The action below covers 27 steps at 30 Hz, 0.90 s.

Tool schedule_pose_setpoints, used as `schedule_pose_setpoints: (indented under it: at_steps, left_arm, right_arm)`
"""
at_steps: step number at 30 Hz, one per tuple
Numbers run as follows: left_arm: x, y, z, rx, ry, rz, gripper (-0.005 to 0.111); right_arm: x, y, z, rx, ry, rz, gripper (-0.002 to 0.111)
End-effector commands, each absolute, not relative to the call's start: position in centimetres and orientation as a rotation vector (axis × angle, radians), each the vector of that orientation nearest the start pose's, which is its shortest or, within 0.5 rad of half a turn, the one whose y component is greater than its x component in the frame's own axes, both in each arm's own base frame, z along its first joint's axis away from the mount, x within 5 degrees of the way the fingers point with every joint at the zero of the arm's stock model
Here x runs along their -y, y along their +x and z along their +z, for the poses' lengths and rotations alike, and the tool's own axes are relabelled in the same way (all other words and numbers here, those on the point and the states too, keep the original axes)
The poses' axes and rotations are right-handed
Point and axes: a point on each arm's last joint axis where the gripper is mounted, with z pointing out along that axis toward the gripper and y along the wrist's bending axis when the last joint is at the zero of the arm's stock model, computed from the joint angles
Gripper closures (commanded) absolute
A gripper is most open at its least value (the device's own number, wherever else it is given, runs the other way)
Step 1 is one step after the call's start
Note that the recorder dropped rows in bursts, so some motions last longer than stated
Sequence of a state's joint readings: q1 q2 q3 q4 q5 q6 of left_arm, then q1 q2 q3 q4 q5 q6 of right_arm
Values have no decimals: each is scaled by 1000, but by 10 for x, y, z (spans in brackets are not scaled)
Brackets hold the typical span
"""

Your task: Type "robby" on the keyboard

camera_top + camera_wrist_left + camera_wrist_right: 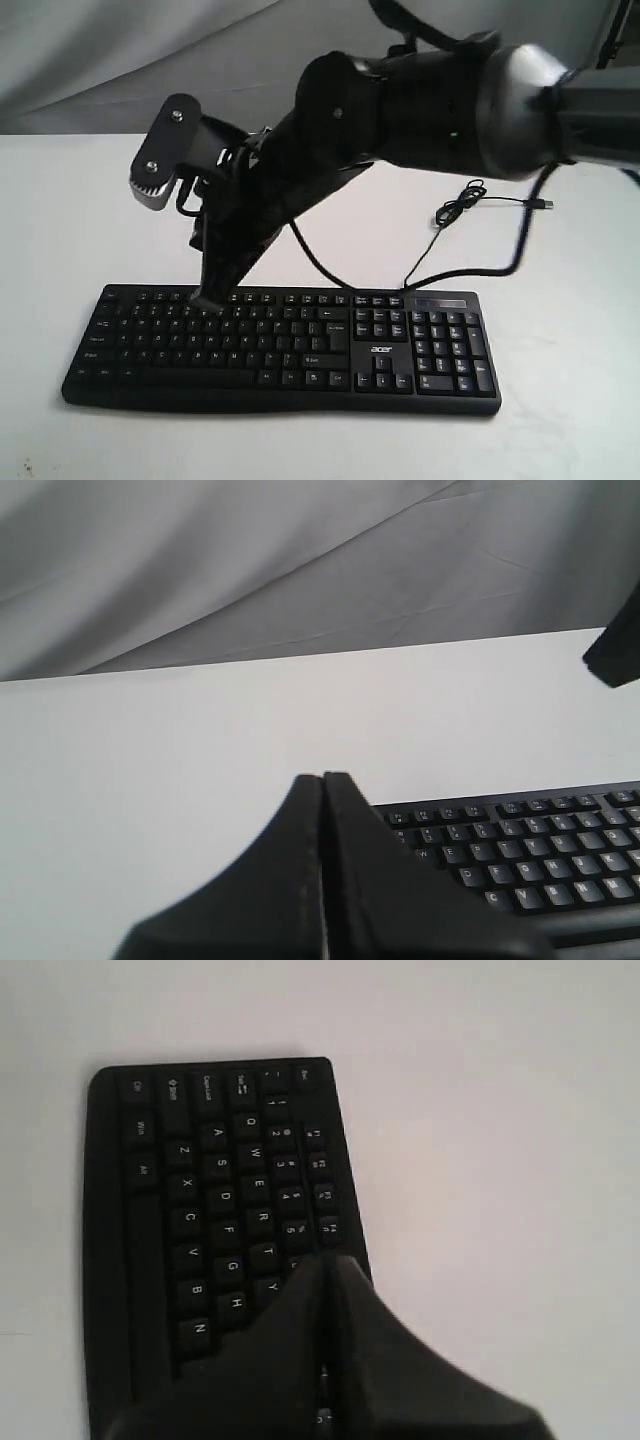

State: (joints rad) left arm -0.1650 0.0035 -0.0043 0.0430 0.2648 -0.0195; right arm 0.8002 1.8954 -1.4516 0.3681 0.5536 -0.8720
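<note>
The black keyboard (300,345) lies flat on the white table, its number pad and small logo toward the right. My right gripper (207,298) reaches across to the keyboard's left part. Its jaws are shut with nothing between them, and the tip is well above the upper key rows. In the right wrist view the right gripper (330,1262) sits over the keyboard (200,1190) near the number row, past the T and Y keys. My left gripper (322,777) is shut and empty. It hangs over bare table beside the keyboard (540,865) and does not show in the exterior view.
The keyboard's thin black cable (470,205) coils on the table behind the number pad and ends in a plug (541,203). A grey cloth backdrop (120,60) hangs behind the white table (560,300). A dark arm part (615,645) enters the left wrist view.
</note>
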Motion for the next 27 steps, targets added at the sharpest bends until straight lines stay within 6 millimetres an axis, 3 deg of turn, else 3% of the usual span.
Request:
schedule_pose_setpoints:
  at_steps: [1, 4, 10, 16, 22, 27]
  left_arm:
    - [8, 55, 190, -1736, 161, -97, 107]
    - [8, 55, 190, -1736, 161, -97, 107]
    - [8, 55, 190, -1736, 161, -97, 107]
    - [8, 55, 190, -1736, 161, -97, 107]
    - [8, 55, 190, -1736, 161, -97, 107]
    - [8, 55, 190, -1736, 161, -97, 107]
  right_arm:
    - [-288, 255, 275, -1797, -1506, 332, 108]
    - [-255, 228, 285, -1810, -1410, 330, 108]
    - [-217, 205, 288, -1673, -1181, 274, 108]
    - [-186, 192, 265, -1674, -928, 250, 108]
    - [-164, 177, 243, -1717, -872, 225, 108]
    - [-154, 175, 237, -1788, -815, 237, 108]
